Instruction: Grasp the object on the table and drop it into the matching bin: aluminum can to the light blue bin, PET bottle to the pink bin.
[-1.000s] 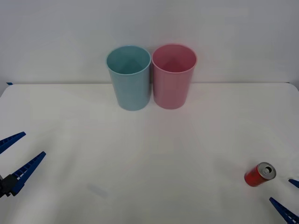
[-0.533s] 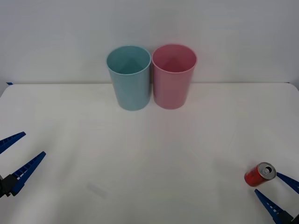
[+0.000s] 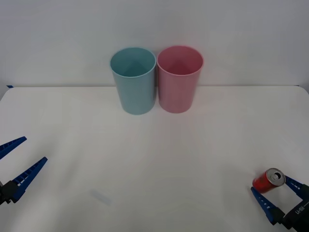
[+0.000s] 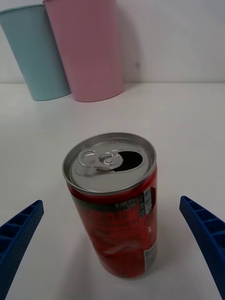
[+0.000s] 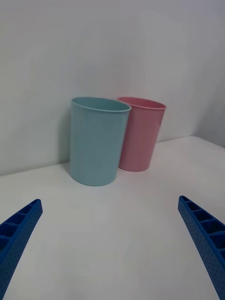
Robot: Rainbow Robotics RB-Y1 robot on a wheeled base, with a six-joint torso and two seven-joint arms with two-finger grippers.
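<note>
Left to right: left gripper [image 3: 13, 166], spread wide and idle; light blue bin [image 3: 133, 80]; aluminum can [image 3: 268, 181], upright between the spread fingers of the right gripper [image 3: 277, 198]. Likely light, thin-walled, slippery; grip mid-body, gently.

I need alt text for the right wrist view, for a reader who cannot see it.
A small red aluminium can with an opened silver top stands upright on the white table, between the open blue fingers of the right gripper, untouched. Behind stand a light blue plastic bin and a pink plastic bin.
</note>
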